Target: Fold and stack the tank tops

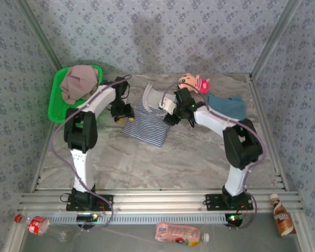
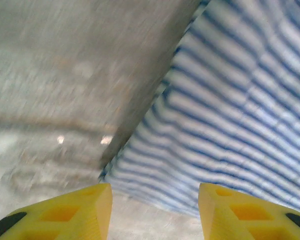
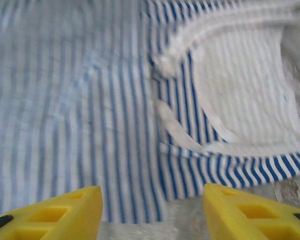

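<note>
Nearest, in front of the front rail: red-label bottle at 7 o'clock, pink bottle at 6, brown bottle at 5. Beyond the rail, marbled worktop with the striped top spread near its middle, hem toward the arms, pale neckline part turned up at its 12 o'clock end. Left pincer low at the top's 9 o'clock edge, yellow fingers apart, nothing between them, hovering where stripes meet bare worktop. Right pincer at the top's 3 o'clock side, over a white-trimmed strap and armhole, fingers likewise apart and gripping nothing; contact with the cloth not clear through the blur. Farther back, teal top folded at 2 o'clock, partly behind the right arm. Pink doll at 1 o'clock, just beyond the right wrist. Green tray at 10 o'clock, tilted against the corner, mauve top heaped in it.
</note>
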You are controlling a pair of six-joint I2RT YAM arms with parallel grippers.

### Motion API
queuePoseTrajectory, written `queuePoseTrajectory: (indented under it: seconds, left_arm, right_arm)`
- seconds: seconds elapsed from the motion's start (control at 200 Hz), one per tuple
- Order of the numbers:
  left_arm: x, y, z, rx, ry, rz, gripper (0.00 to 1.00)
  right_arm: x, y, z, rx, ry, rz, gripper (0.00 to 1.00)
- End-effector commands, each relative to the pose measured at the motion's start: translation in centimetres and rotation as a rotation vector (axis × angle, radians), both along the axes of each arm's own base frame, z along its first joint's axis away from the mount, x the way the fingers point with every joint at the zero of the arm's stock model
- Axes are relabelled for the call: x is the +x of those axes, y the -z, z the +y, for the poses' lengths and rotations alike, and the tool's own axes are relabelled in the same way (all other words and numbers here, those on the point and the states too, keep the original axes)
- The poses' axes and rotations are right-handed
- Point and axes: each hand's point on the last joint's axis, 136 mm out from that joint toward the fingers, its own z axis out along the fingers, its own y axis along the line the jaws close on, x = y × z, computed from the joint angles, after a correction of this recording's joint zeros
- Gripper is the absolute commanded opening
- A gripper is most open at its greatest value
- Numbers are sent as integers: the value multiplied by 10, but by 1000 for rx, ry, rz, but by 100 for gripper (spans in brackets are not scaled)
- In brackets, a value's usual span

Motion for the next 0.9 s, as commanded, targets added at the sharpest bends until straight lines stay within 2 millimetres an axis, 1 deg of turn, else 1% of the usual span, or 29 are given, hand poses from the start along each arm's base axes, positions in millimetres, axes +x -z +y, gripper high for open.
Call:
queuePoseTrajectory:
  seconds: [0.0,0.06,0.11,0.15,0.19,0.215,0.385,0.505,0.575,0.61,0.675,0.765,0.829,0.899]
  left_arm:
    - [-22,3,14,-8,-48,11,49]
    - [-29,11,13,-41,-67,10,49]
    - [-29,18,12,-61,-79,-1,49]
    - [-29,24,13,-64,-87,-2,49]
    - [-28,28,14,-65,-93,-4,49]
    - [-26,30,14,-69,-97,-10,49]
    - [-19,44,12,-85,-125,-39,50]
    - [-13,52,10,-92,-133,-49,49]
    - [-10,56,9,-94,-131,-49,49]
    - [-9,58,7,-104,-130,-45,49]
    - [-12,64,5,-111,-126,-24,49]
    - [-16,70,6,-103,-119,-6,47]
    - [-20,74,6,-96,-118,6,45]
    - [-23,77,6,-94,-121,16,43]
  right_arm:
    - [-51,10,29,41,-145,7,59]
    - [-73,23,35,18,-196,22,60]
    - [-88,35,39,-29,-242,9,61]
    - [-96,44,42,-62,-267,-11,62]
    - [-99,49,46,-74,-276,-39,62]
    - [-98,53,45,-88,-270,-52,63]
    - [-86,65,51,-164,-270,-143,63]
    - [-88,81,54,-210,-308,-146,63]
    - [-85,91,52,-249,-309,-151,63]
    - [-81,93,52,-257,-300,-160,62]
    - [-78,98,50,-282,-288,-158,61]
    - [-74,105,45,-329,-276,-163,57]
    - [-68,109,39,-374,-257,-180,52]
    - [-67,107,37,-382,-251,-192,45]
